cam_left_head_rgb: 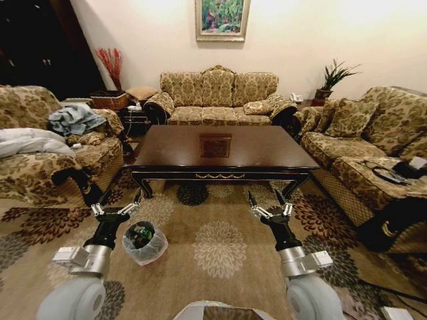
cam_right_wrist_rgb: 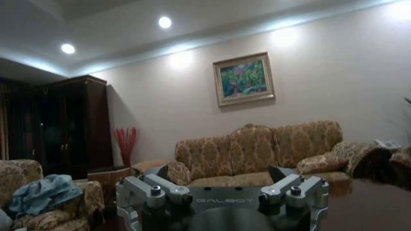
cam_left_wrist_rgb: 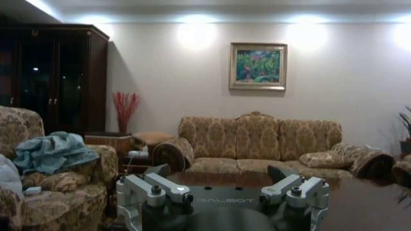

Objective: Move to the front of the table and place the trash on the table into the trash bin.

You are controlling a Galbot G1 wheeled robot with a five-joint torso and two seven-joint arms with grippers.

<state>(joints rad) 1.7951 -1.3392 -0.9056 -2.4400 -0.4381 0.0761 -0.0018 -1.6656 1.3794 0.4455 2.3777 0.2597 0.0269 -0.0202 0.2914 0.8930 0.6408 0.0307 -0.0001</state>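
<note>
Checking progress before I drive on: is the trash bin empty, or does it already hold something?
Not empty. The trash bin, on the carpet beside the left gripper, holds a green-and-red item inside its bag; what it is, cannot tell.

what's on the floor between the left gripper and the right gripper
Bare floral carpet in the head view; the bag-lined whitish trash bin sits just by the left gripper, away from the right gripper.

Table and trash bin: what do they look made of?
The table looks like dark brown wood with a glossy finish: its top reflects light and the apron is carved. The trash bin appears lined with thin translucent plastic, crinkled at the rim; its body material is hidden.
</note>
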